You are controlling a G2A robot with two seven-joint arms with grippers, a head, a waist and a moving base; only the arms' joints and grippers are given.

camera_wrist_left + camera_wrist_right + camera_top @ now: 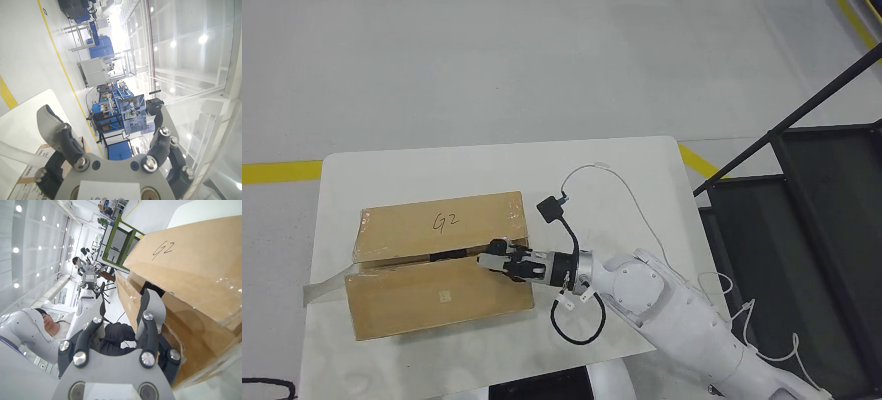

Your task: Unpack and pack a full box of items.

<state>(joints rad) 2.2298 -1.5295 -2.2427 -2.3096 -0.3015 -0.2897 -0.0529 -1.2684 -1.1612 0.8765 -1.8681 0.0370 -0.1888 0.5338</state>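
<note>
Place: I read this as a factory-style robotics lab hall.
Floor: pale, glossy, marked with a yellow line (63, 62).
Machines: blue cabinets (100, 45), a framed enclosure (94, 72).
Ceiling: high white grid (170, 28), round lamps (202, 39).
Neighbours: other white robots (88, 274) at stations.

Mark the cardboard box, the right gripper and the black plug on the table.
cardboard box (402, 305), top view, on its nearer flap.
right gripper (488, 258), top view, midway between its fingertips.
black plug (549, 208), top view, middle of its body.

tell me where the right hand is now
Top view: the right hand is over the cardboard box, at the seam between its top flaps, near its right end.
</note>
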